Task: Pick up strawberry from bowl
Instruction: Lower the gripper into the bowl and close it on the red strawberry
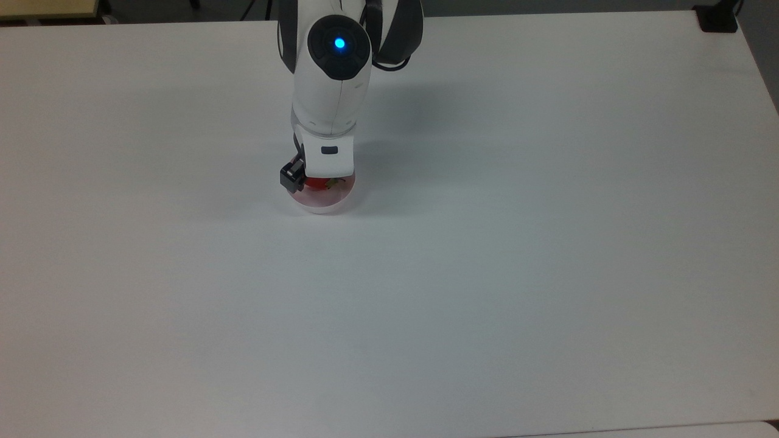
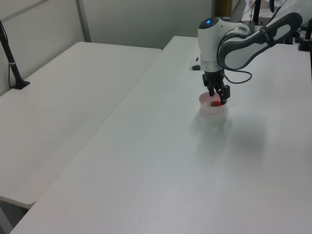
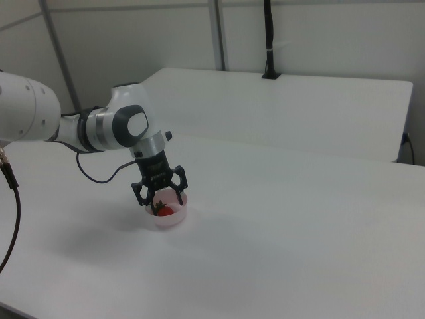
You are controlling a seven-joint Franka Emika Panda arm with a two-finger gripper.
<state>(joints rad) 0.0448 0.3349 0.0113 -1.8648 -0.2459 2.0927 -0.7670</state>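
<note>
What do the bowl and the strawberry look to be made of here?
Bowl: probably thin plastic, pale pink and slightly translucent, since the red inside tints its wall; smooth plain rim.
Strawberry: glossy red with an olive-green leafy cap; the even shine suggests a plastic or rubber replica, though real fruit can't be ruled out.

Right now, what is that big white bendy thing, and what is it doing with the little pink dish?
That is a robot arm. Its tip is a gripper, two fingers spread open like tongs. Three cameras watch one white table: one from above, two from the sides. On the table sits a small pink bowl with a red strawberry inside. The gripper reaches down into the bowl, fingers on either side of the strawberry. It holds nothing yet; the berry lies in the bowl.
</note>
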